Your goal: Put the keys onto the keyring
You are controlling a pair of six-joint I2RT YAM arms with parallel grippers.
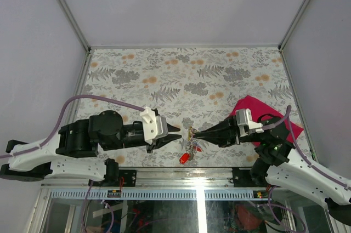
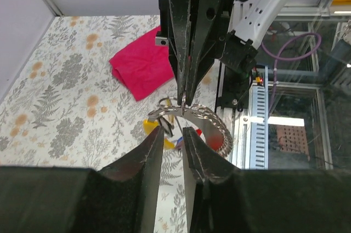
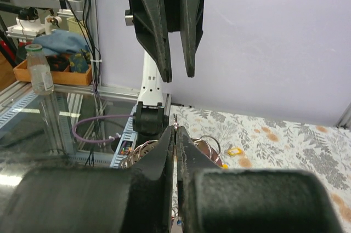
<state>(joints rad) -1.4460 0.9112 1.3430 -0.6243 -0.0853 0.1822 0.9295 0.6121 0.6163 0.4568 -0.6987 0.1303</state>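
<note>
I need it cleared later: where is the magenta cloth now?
In the top view, the magenta cloth lies at the right of the table, partly hidden by the right arm, behind the right pincer.

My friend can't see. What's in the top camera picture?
Two black robot claws meet tip to tip over a flowery table: the right claw pinches the keyring with its keys, and the left claw sits open beside it. A pink cloth lies on the table's right side.
</note>
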